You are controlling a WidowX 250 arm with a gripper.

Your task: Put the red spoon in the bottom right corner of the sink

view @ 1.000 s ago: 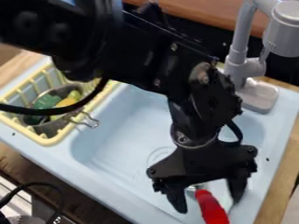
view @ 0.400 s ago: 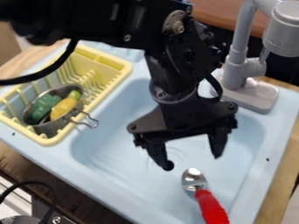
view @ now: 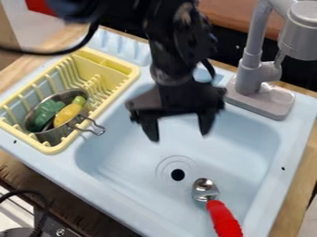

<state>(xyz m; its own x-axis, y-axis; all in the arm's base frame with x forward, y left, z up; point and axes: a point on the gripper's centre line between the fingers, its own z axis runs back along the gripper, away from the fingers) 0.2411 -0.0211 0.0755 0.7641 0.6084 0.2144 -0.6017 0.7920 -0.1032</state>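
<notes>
Claw [view: 180, 135] fingers apart, upper middle of frame; red-handled spoon [view: 221, 216] in sink [view: 130, 159], lower right of frame.

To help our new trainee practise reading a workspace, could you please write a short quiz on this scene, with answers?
1. True or false: the spoon is held in the claw.
2. Which is nearer the drain: the spoon's metal bowl or its red handle?
3. Fill in the blank: the metal pan sits in a yellow ____.

Key:
1. False; it lies in the sink, apart from the open claw.
2. The metal bowl.
3. Dish rack.
</notes>
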